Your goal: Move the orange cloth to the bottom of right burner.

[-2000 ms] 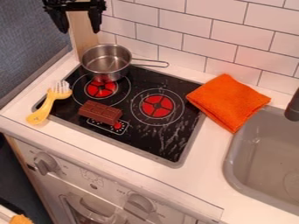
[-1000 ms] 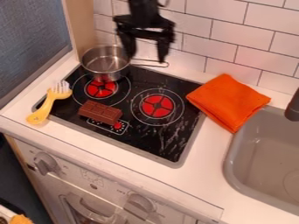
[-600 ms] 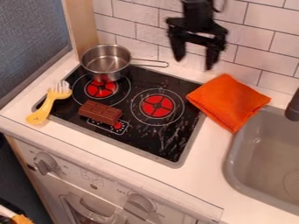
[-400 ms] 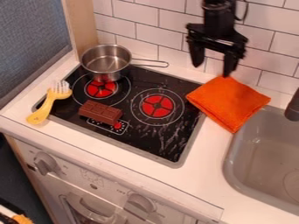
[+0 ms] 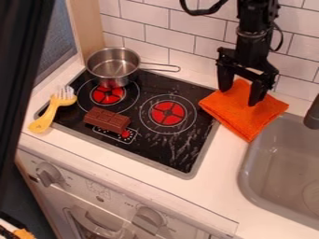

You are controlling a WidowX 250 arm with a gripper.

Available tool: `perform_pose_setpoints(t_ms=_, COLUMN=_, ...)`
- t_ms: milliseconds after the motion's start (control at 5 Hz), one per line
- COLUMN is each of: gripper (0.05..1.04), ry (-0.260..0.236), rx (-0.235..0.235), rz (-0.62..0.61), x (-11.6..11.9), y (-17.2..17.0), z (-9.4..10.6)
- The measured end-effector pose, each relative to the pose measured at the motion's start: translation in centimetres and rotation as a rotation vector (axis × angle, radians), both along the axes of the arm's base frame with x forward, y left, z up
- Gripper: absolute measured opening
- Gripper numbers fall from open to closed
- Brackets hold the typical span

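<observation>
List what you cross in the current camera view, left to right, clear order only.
yellow utensil → chocolate bar → right burner → orange cloth → dark faucet

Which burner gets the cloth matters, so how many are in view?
2: the left burner, partly hidden by the pot, and the right burner, between chocolate and cloth.
</observation>
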State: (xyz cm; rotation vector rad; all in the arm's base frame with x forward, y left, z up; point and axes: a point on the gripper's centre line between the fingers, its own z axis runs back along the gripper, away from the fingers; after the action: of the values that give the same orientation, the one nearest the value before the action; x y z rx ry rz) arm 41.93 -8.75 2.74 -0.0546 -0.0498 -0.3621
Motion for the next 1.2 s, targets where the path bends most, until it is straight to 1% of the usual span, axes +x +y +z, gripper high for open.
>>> perform_pose_setpoints(t_ms=200, gripper=0.998, ry=0.004, rx=0.021, rz=-0.006, x=-0.3, y=0.4, z=-0.7)
perform_pose_setpoints(t_ms=400, gripper=1.001, ry=0.021, rx=0.049, rz=0.012, x=-1.1, y=1.2, z=-1.4)
perform_pose_setpoints(t_ms=600, gripper=0.999, ry=0.024, rx=0.057, rz=0.047, x=-2.0, y=2.6, z=-1.3)
perform_pose_setpoints(t_ms=800, gripper=0.999, ry=0.026, rx=0.057, rz=0.078, x=-3.0, y=3.4, z=-1.3)
perform_pose_setpoints(t_ms=1000, gripper=0.999, ry=0.024, rx=0.033, rz=0.096, x=-4.0, y=3.9, z=-1.3)
perform_pose_setpoints(t_ms=1200, gripper=0.998, ry=0.026, rx=0.031, rz=0.098, x=-5.6, y=4.1, z=-1.3)
